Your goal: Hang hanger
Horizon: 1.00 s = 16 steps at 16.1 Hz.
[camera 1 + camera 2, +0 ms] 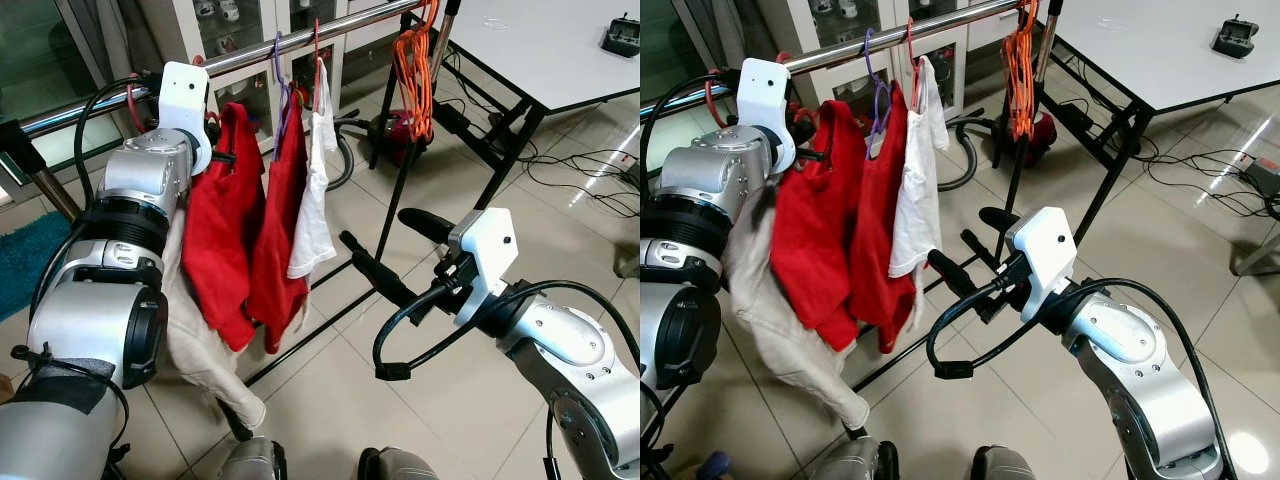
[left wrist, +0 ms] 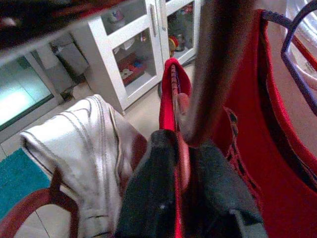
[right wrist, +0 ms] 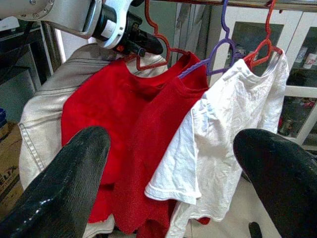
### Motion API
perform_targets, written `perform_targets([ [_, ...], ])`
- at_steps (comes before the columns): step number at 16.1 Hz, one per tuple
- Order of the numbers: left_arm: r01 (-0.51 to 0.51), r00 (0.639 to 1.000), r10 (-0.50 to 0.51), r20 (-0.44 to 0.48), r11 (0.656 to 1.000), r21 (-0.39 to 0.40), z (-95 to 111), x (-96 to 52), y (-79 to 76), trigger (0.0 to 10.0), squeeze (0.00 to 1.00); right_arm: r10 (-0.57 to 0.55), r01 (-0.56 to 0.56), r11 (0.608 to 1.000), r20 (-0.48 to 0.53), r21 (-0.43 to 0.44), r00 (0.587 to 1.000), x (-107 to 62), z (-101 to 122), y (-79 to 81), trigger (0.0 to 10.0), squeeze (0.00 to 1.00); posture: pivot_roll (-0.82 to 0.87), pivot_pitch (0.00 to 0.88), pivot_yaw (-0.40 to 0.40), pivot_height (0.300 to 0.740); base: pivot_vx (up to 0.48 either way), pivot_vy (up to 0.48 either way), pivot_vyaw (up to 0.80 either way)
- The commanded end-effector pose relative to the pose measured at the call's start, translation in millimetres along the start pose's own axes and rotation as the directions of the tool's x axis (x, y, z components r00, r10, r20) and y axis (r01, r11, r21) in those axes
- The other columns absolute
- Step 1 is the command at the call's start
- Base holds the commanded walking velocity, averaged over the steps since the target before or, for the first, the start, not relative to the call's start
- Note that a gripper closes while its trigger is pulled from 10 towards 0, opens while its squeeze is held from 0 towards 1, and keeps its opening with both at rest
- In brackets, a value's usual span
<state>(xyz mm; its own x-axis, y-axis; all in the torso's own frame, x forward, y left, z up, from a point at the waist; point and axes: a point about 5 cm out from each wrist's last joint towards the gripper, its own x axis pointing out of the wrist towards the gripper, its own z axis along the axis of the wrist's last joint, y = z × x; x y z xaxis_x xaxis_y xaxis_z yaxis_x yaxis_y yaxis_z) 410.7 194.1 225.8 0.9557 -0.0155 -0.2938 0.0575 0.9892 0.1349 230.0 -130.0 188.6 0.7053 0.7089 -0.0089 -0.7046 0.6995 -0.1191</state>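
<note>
Left gripper (image 3: pixel 143 45): I am seeing it up by the rail (image 1: pixel 300 42); its black fingers are clamping the red hanger (image 3: pixel 153 49) carrying a red shirt (image 1: pixel 225 225); the hook is sitting just beside the rail
Right gripper (image 1: pixel 385 250): I am holding it low before the rack, fingers spread apart, gripping nothing
Rack: a second red shirt (image 1: pixel 280 230) is hanging on a purple hanger (image 1: pixel 279 62); a white shirt (image 1: pixel 312 200) beside it; a beige garment (image 1: pixel 770 310) is drooping lower left

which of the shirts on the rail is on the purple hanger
The middle red shirt, between the red shirt held by the left claw and the white shirt on a red hanger.
</note>
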Motion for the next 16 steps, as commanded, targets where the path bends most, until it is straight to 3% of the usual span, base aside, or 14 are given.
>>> perform_targets([
  [1,-0.019,0.999,0.019,-0.046,1.0,-0.002,-11.9,-0.6,6.8,0.0,0.0,0.006,-0.005,1.0,0.011,-0.019,1.0,0.0,2.8,0.9,10.0,0.0,-0.03,0.06,0.033,0.74,0.0,0.0,0.0],
  [6,-0.028,0.999,0.028,0.033,1.0,0.002,-3.8,-4.8,10.1,0.0,0.0,-0.014,0.015,1.0,0.016,-0.023,1.0,0.1,3.1,-0.1,10.0,0.0,-0.03,0.063,0.04,0.74,0.0,0.0,0.0],
  [12,-0.007,0.985,0.023,0.173,0.995,-0.095,4.9,-17.3,8.0,0.0,0.0,-0.043,0.043,0.999,0.029,-0.022,0.999,1.0,3.1,-2.4,10.0,0.0,-0.02,0.073,0.045,0.74,0.0,0.0,0.0],
  [16,0.08,0.976,-0.057,0.21,0.991,-0.103,0.2,-25.8,-5.1,0.0,0.0,-0.044,0.044,0.999,0.033,-0.02,0.998,2.6,2.4,-1.8,10.0,0.0,-0.01,0.073,0.045,0.74,0.0,0.0,0.0],
])
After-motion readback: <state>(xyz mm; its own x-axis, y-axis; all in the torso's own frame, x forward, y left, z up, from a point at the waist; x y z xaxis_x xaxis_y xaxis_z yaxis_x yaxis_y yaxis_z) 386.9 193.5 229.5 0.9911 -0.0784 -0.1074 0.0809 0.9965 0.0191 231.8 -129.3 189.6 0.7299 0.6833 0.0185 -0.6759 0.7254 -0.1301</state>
